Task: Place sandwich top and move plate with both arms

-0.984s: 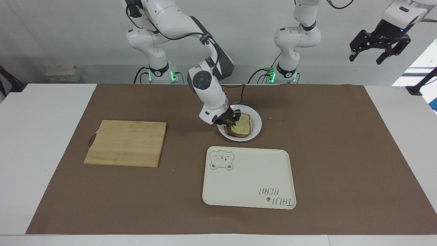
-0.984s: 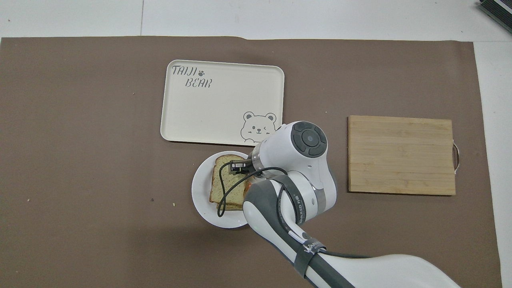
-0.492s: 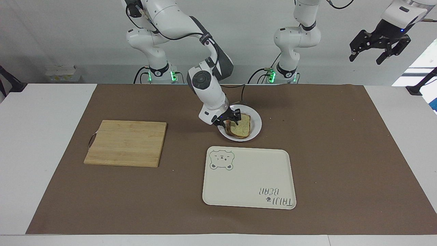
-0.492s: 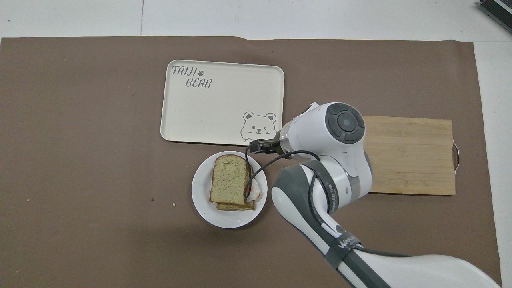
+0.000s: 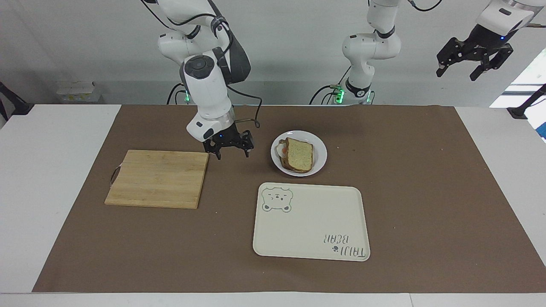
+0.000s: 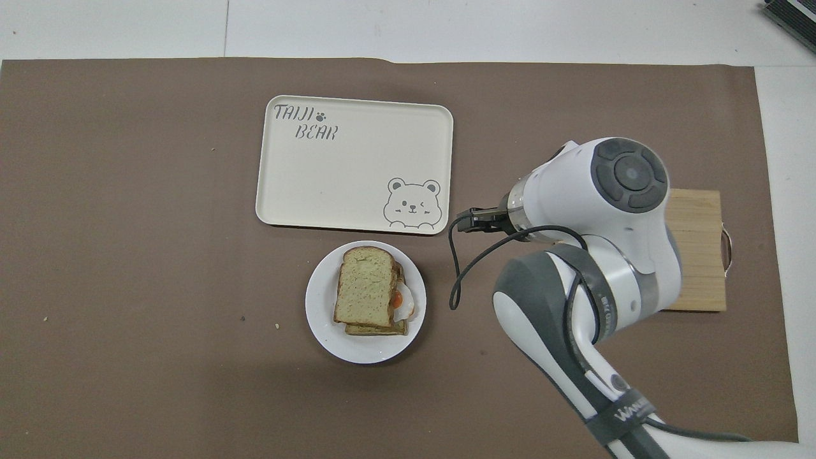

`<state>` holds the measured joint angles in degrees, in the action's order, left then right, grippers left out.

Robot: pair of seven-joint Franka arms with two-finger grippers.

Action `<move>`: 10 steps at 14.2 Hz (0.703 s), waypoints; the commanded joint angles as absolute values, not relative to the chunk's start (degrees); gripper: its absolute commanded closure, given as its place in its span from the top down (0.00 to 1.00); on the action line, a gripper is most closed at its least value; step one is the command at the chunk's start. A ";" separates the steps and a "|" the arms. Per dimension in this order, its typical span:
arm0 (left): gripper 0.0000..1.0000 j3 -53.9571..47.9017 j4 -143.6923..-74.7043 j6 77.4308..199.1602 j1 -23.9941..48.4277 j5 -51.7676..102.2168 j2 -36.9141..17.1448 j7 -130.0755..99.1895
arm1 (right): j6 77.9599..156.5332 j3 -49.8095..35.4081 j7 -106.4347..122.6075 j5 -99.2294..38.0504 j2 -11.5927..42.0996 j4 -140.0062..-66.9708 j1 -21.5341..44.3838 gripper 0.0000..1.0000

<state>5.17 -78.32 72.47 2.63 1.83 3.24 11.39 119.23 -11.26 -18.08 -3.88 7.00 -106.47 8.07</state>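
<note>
Pulled my right hand (image 5: 227, 149) off plate (image 5: 318, 165), swung it toward cutting board (image 5: 158, 178); it hung over brown mat between board and plate, fingers spread, holding nothing. My left hand (image 5: 474, 64) waited high past counter's end, fingers spread. Plate held egg slice with sandwich top (image 6: 364, 286) stacked on it, well apart from right hand. Bear tray (image 5: 311, 221) sat bare, beside plate, farther from me.

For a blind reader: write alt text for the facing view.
The sandwich top lies on an egg-topped slice on the plate, nearer the robots than the tray. The right gripper, jaws open, hangs beside the cutting board; the left gripper waits raised, open.
</note>
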 commanded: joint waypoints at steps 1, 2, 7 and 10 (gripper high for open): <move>1.00 5.10 -77.43 74.18 2.02 2.11 2.55 10.81 | 116.56 -11.69 -17.58 -2.64 5.71 -105.30 6.25 1.00; 1.00 5.18 -77.34 74.27 1.93 2.11 2.46 10.81 | 114.54 -11.69 -17.58 -2.64 5.54 -103.81 5.54 1.00; 1.00 5.19 -74.28 72.96 2.02 2.11 -0.17 9.93 | 109.61 -10.47 -17.58 -2.72 1.85 -102.66 2.55 1.00; 1.00 5.01 -74.09 71.81 1.93 2.20 -0.09 9.58 | 106.97 -5.90 -17.58 -2.72 -1.05 -102.57 3.16 1.00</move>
